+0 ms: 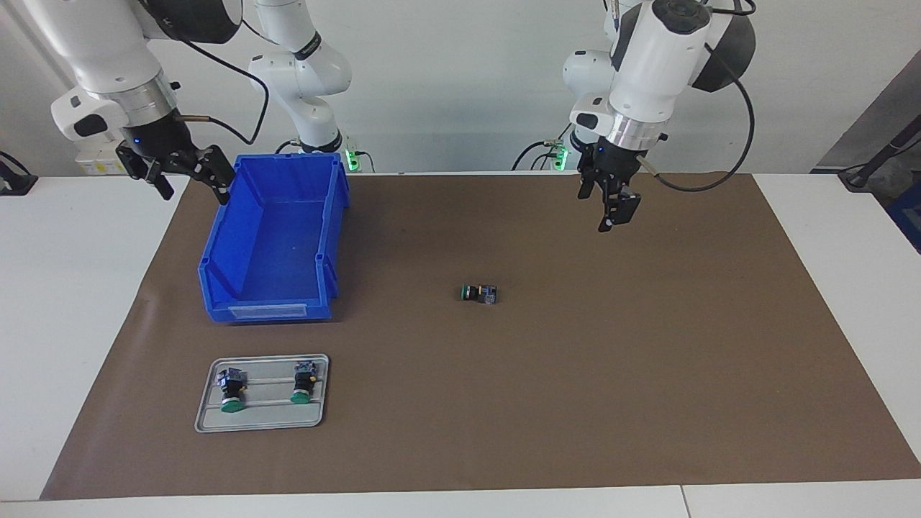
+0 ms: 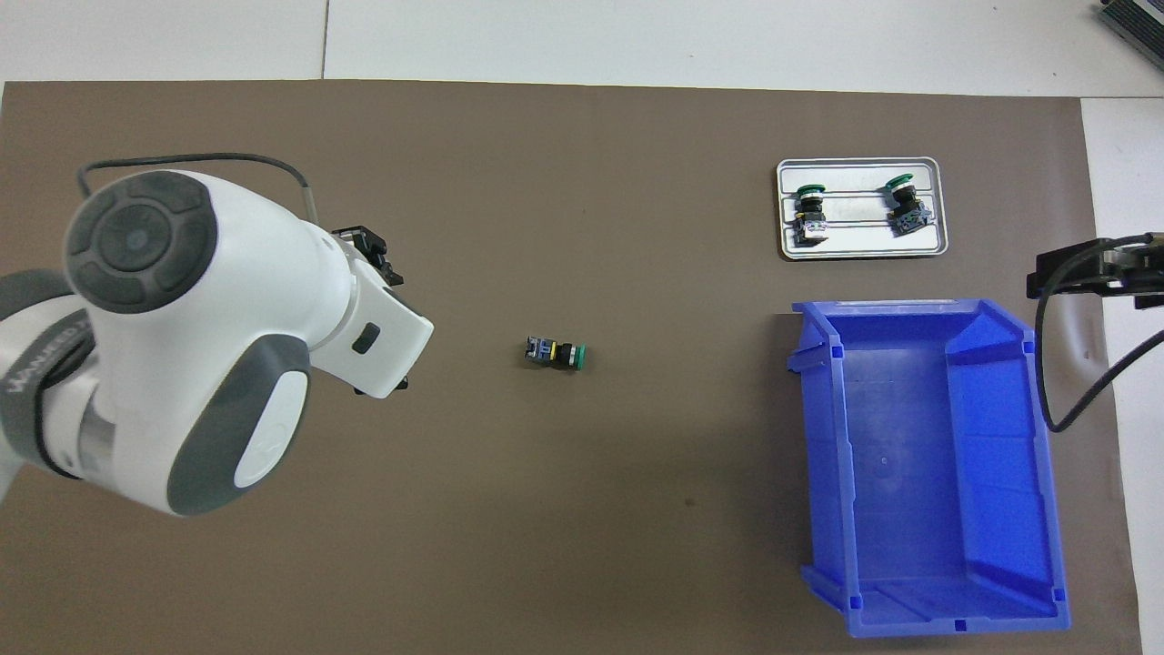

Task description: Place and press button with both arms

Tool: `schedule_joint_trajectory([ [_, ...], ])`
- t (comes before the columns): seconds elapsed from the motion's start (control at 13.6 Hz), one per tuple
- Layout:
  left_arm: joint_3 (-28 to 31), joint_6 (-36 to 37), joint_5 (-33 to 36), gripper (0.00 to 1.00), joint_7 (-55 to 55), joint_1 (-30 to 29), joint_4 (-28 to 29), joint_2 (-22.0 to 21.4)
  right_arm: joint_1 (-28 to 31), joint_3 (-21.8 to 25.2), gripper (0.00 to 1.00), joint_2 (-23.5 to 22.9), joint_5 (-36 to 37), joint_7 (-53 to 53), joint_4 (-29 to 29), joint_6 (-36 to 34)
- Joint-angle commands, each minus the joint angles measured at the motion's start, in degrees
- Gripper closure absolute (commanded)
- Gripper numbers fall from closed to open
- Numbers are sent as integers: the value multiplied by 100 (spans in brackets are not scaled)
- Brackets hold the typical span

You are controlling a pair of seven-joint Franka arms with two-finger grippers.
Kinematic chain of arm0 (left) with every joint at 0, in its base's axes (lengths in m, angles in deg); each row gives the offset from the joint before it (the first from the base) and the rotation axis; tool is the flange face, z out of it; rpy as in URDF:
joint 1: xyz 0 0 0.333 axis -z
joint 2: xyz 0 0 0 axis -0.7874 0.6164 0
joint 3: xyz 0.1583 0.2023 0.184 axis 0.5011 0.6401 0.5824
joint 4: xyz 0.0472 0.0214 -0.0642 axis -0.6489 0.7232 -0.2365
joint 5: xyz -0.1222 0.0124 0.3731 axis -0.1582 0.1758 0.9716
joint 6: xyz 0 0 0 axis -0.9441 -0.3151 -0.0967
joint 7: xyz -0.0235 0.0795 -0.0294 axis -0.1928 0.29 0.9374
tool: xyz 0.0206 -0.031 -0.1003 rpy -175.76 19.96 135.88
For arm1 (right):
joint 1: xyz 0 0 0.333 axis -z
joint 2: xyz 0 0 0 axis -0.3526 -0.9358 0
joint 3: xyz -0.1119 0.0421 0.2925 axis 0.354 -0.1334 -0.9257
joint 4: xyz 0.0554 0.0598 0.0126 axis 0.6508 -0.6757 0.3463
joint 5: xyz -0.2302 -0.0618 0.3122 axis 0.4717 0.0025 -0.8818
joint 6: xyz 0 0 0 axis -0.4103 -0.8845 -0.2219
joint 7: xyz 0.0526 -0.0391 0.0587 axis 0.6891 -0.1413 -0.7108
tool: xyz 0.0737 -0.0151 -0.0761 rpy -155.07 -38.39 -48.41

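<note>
One green-capped button (image 1: 478,293) lies on its side on the brown mat, mid-table; it also shows in the overhead view (image 2: 556,353). My left gripper (image 1: 608,207) hangs open and empty in the air over the mat, toward the left arm's end from that button and well above it. In the overhead view only its black tip (image 2: 368,247) shows past the white wrist. My right gripper (image 1: 188,178) is open and empty, raised beside the blue bin at the mat's edge; it shows at the overhead view's edge (image 2: 1087,271).
A blue open bin (image 1: 266,311) (image 2: 823,455) stands toward the right arm's end. A grey metal tray (image 1: 266,415) (image 2: 859,244), farther from the robots than the bin, holds two more buttons (image 1: 232,388) (image 1: 304,381) lying on it. The brown mat (image 1: 647,360) covers most of the table.
</note>
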Motion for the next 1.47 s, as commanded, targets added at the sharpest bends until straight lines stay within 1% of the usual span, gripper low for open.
schedule_joint_trajectory([
  [0.0,99,-498,-61,17,8,283,93,361,19,-13,0,-25,126,-119,141,-130],
  [0.15,107,-1163,-52,18,375,537,452,398,-25,-13,0,-16,135,-136,159,-191],
  [0.29,99,-1342,-52,19,483,591,550,433,-43,-13,0,10,135,-119,159,-245],
  [0.52,99,-1561,-52,19,780,802,498,783,-34,-13,0,10,135,-119,150,-245],
  [0.74,116,-1833,1,20,1351,1188,480,1170,-34,-4,0,19,135,-101,133,-201],
  [0.88,134,-1896,18,20,1711,1443,244,1617,-52,-4,0,28,135,-84,115,-183],
  [1.03,116,-2115,351,20,2089,1479,181,1769,-43,-4,0,28,118,-110,106,-183],
  [1.25,125,-2151,396,22,2196,1646,155,1971,45,31,0,19,-5,-84,123,-174],
  [1.4,125,-2317,396,22,2319,1681,93,2129,80,75,0,-7,-302,99,211,-384],
])
